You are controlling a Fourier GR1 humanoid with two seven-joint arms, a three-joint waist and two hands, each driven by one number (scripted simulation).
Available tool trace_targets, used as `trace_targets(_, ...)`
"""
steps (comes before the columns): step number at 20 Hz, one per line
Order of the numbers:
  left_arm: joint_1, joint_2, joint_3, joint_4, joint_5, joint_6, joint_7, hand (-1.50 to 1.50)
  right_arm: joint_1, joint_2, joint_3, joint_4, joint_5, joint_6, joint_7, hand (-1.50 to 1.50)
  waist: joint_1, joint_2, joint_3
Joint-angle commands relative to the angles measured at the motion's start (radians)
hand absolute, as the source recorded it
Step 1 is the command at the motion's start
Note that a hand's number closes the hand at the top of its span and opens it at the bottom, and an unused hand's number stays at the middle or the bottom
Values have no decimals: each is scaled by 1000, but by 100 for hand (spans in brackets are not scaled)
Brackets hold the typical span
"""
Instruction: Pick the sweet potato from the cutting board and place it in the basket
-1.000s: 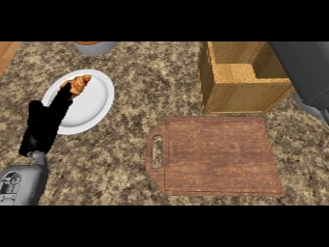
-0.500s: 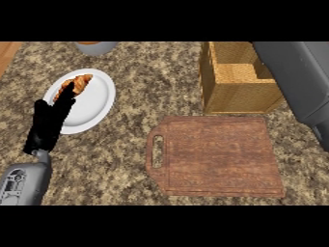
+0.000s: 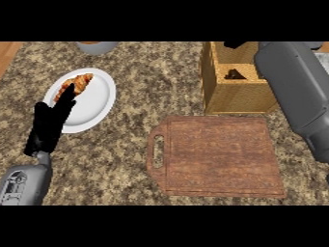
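The right robot hand (image 3: 235, 45) reaches over the basket (image 3: 227, 91) at one o'clock; whether it grips anything cannot be told, and no sweet potato shows. The cutting board (image 3: 217, 157) lies bare at five o'clock. The left robot hand (image 3: 50, 123) is held open at nine o'clock above the worktop (image 3: 153, 82), its fingers over a plate (image 3: 95, 99).

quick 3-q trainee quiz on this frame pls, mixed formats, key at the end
1. True or false: something lies on the cutting board.
2. The right forearm extends over: A) the cutting board, B) the basket, C) the counter's left edge.
3. Fill in: the left hand, fingers straight, shows over the rim of the white ___.

Key: 1 false, the board's top is bare. 2 B. 3 plate.
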Motion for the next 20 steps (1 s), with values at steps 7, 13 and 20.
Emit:
trace_targets(7,29,-37,-31,-7,-43,43,-12,0,126,-14,-50,-183,43,-322,17,-150,-26,-12,0)
trace_targets(13,27,-4,9,-11,8,-4,9,0,259,-139,-158,-366,-52,-263,74,-150,-42,-16,0)
trace_targets(20,52,17,34,-31,9,4,8,0,591,-286,-245,-752,-210,-79,61,-150,-72,-24,1)
